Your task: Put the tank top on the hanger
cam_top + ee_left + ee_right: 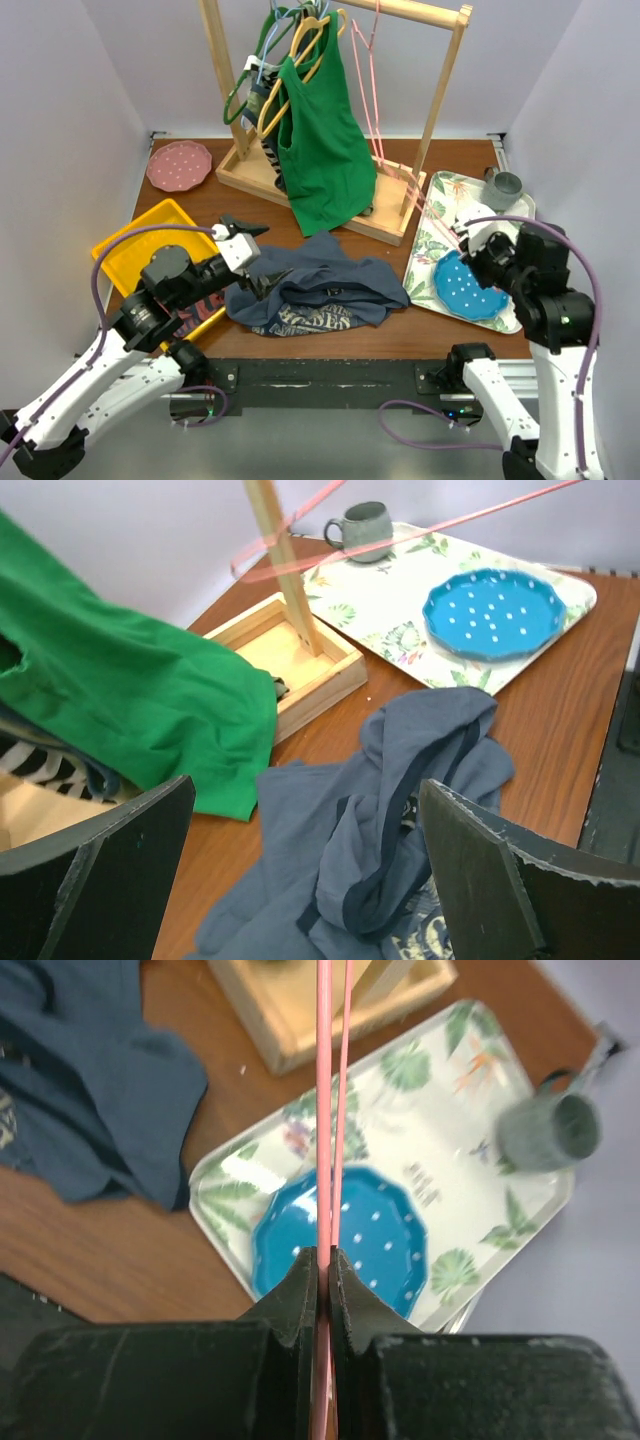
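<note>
The dark blue tank top (320,290) lies crumpled on the table in front of the rack, with its pale print facing up at the near edge. My left gripper (262,272) hovers at its left edge, wide open and holding nothing. In the left wrist view the tank top (300,830) lies below the open left gripper (305,880). The pink hanger (380,140) in my right gripper reaches toward the rack's right post. In the right wrist view the right gripper (327,1260) is shut on the hanger (324,1110), whose thin wires run between the jaws.
A wooden rack (250,175) at the back carries a green tank top (320,140) and yellow and green hangers. A floral tray (430,250) on the right holds a blue plate (465,285) and a grey mug (505,185). A yellow bin (140,250) and a pink plate (180,165) are on the left.
</note>
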Controlling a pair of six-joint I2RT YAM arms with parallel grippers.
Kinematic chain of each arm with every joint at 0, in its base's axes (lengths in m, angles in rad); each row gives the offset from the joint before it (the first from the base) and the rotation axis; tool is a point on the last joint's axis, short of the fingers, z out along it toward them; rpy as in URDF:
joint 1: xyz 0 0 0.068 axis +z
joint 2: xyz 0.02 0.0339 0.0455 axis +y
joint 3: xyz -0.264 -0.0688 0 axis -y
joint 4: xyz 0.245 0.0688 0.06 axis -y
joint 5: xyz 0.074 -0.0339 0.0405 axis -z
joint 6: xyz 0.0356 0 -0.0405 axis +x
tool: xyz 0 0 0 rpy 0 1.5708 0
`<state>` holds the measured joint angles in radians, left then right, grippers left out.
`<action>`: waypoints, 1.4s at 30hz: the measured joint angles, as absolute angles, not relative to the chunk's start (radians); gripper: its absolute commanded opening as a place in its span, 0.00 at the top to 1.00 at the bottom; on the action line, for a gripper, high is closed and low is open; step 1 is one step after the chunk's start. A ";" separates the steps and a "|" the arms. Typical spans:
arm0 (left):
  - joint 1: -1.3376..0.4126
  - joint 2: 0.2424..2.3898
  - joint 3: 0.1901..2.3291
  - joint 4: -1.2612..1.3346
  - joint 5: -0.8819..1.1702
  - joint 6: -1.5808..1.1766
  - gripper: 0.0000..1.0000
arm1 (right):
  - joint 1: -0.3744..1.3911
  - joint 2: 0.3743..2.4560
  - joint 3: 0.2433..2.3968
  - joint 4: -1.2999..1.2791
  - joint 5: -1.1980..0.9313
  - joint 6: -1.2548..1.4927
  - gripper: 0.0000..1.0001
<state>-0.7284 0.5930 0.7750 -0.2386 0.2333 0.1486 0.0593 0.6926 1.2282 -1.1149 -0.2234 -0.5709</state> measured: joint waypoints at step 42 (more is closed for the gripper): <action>-0.743 1.049 0.627 0.001 0.656 0.302 1.00 | 0.109 1.049 1.055 -1.339 -0.836 -1.432 0.56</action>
<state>-0.7433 1.0489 0.6266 0.0013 0.6563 0.3023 0.1089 1.0492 1.0554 -1.3392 -0.8364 -1.4322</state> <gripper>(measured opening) 0.039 0.226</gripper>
